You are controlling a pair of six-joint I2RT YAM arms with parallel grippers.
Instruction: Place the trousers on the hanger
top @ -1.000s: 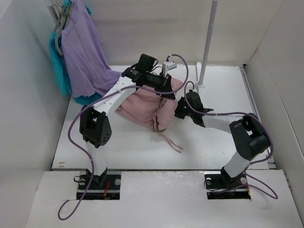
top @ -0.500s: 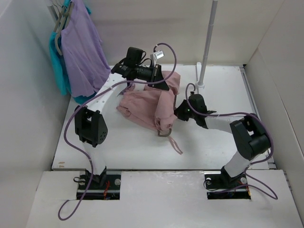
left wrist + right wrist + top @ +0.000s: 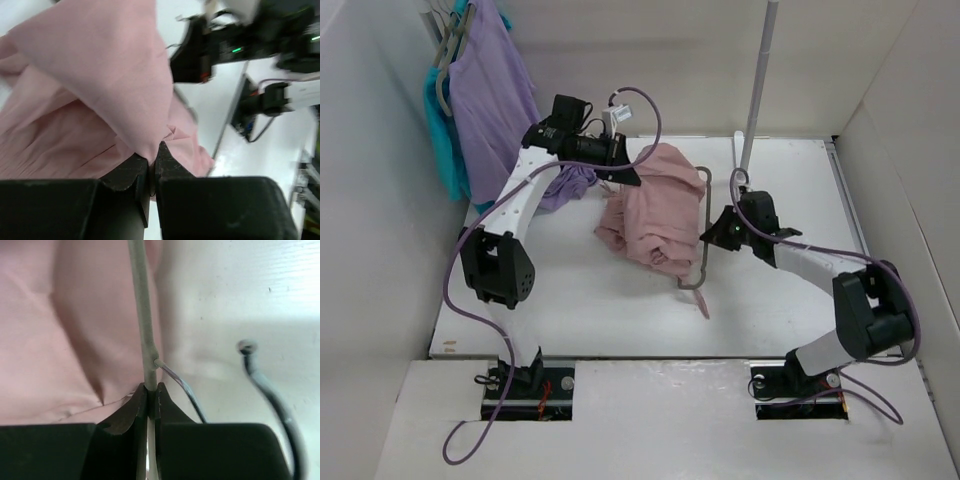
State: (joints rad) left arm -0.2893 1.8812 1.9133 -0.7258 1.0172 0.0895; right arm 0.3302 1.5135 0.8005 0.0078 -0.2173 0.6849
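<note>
The pink trousers [image 3: 655, 210] hang in a bunch from my left gripper [image 3: 625, 178], which is shut on a fold of them above the table; the wrist view shows the cloth [image 3: 100, 75] pinched between the left gripper's jaws [image 3: 152, 152]. The thin grey hanger [image 3: 705, 232] stands along the right edge of the trousers, its lower corner near the table. My right gripper [image 3: 713, 237] is shut on the hanger's bar [image 3: 142, 305]; in its wrist view the right gripper [image 3: 151, 390] has pink cloth [image 3: 60, 330] behind the bar. Most of the hanger is hidden by the cloth.
Purple and teal shirts [image 3: 485, 90] hang on thicker hangers at the back left, close to my left arm. A white pole [image 3: 757, 90] rises from a base at the back centre. White walls close in the table [image 3: 570, 300] on both sides.
My left gripper has lifted and drawn back to the left with the trousers. My right gripper has shifted right with the hanger, whose bar now shows beside the cloth.
</note>
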